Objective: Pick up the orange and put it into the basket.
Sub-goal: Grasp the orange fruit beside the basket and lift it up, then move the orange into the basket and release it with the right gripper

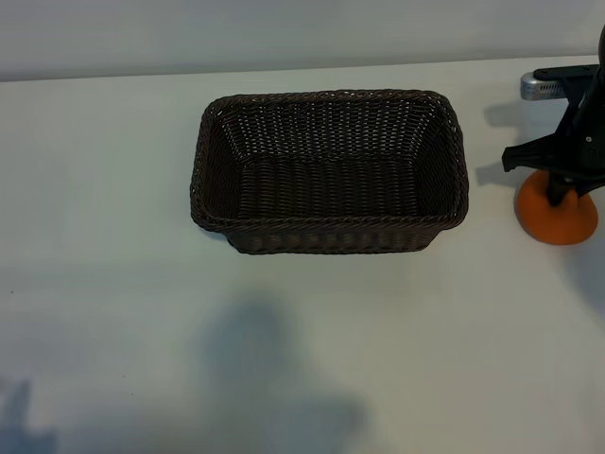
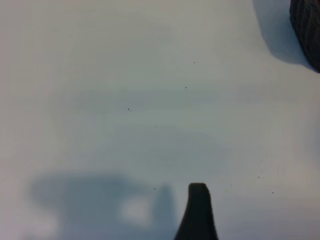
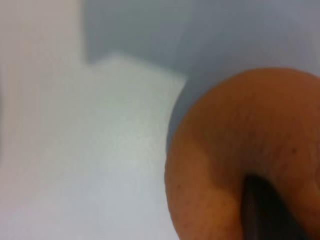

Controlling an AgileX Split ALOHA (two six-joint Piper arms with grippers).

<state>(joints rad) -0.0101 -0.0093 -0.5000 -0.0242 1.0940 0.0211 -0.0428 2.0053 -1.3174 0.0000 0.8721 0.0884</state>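
The orange rests on the white table to the right of the basket, a short gap away from it. My right gripper has come down on the orange from above and is shut on it; the fruit still touches the table. In the right wrist view the orange fills the near corner, with one dark finger pressed into its skin. The dark brown wicker basket stands empty at the table's middle. Of my left gripper only one finger shows, over bare table, open and holding nothing.
The silver and black shape above the orange at the far right is part of my right arm. A corner of the basket appears in the left wrist view. White tabletop stretches left of and in front of the basket.
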